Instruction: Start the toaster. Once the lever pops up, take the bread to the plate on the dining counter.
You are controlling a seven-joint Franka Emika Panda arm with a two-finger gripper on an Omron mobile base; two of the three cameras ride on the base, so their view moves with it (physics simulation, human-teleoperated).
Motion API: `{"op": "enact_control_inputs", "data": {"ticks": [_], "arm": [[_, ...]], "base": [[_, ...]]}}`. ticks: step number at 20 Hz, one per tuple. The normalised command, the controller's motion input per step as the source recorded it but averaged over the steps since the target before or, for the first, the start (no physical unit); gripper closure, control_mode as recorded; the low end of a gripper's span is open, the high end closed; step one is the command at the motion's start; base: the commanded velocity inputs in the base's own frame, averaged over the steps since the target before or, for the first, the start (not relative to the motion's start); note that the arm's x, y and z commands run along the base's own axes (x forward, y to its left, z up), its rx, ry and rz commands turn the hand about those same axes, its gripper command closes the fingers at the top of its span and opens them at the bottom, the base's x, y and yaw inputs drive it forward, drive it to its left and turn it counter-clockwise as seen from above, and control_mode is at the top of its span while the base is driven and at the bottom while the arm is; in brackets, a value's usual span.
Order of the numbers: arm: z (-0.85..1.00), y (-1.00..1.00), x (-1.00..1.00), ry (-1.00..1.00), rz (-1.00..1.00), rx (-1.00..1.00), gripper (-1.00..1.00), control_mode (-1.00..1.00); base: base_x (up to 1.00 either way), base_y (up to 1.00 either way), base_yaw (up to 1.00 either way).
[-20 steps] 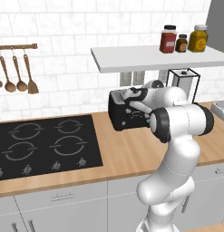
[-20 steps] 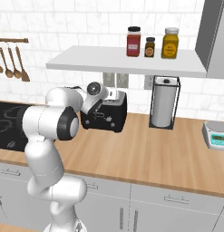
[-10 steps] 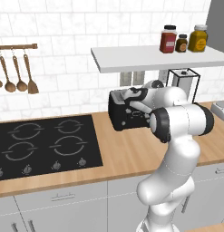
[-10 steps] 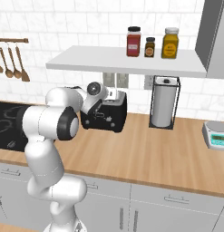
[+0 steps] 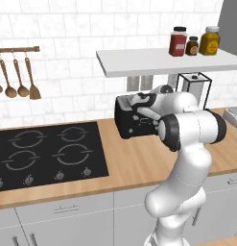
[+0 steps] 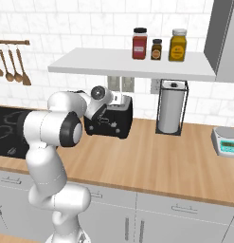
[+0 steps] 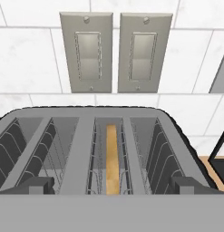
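Wooden table (image 6: pixel 151 156), tiled wall behind, toaster (image 7: pixel 104 136) right under the tool (image 7: pixel 111 186).
Tool fingers spread wide over the slots; bread (image 7: pixel 112 158) stands on edge in the slot directly below, between them.

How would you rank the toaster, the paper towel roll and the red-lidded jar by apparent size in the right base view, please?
1. The toaster looks largest.
2. The paper towel roll comes close behind it, standing taller but narrower.
3. The red-lidded jar looks clearly smallest.
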Motion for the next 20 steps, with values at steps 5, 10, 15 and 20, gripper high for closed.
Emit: {"op": "enact_control_inputs", "data": {"ticks": [5,10,15,20], "arm": [[0.00,0.00,0.00,0.00,0.00,0.00,-1.00,-1.00],[0.00,0.00,0.00,0.00,0.00,0.00,-1.00,-1.00],[0.00,0.00,0.00,0.00,0.00,0.00,-1.00,-1.00],[0.00,0.00,0.00,0.00,0.00,0.00,-1.00,-1.00]], "base": [[0.00,0.00,0.00],[0.00,0.00,0.00],[0.00,0.00,0.00],[0.00,0.00,0.00]]}}
